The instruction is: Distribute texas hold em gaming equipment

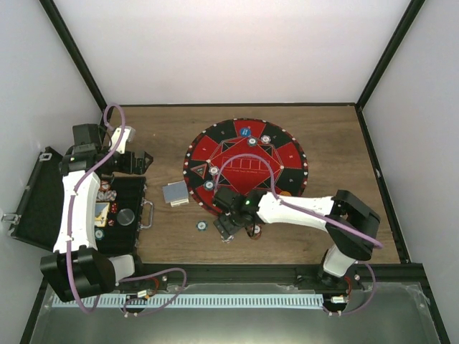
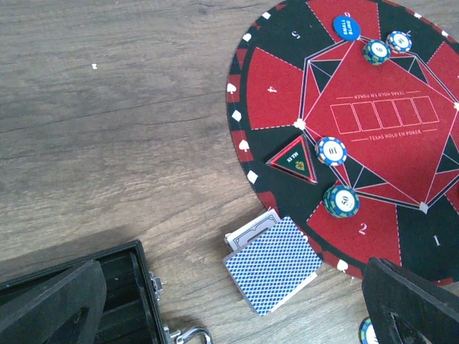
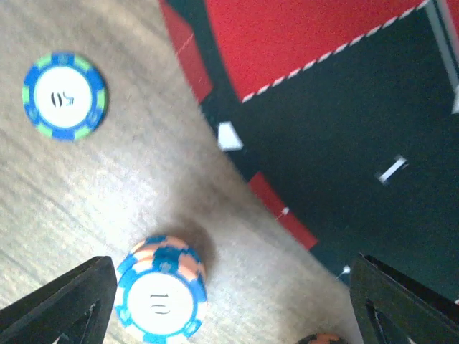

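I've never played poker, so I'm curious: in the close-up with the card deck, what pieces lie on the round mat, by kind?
Striped poker chips: 4
Blue marker disc: 1
Triangular all-in marker: 1
Total: 6

Matt wood-grain table (image 2: pixel 107 107), glossy chips (image 3: pixel 161 297) (plastic-looking)

In the top view we locate the mat (image 1: pixel 287 154) at frame centre on the table (image 1: pixel 165 129) and the case (image 1: pixel 36 204) at frame left. The card deck (image 1: pixel 175 193) lies between them, just beside the mat's left rim. Several chips (image 2: pixel 331 150) lie on the mat. Below the deck, a single chip (image 1: pixel 202 226) rests on the table. A chip stack (image 3: pixel 161 290) stands just off the rim.
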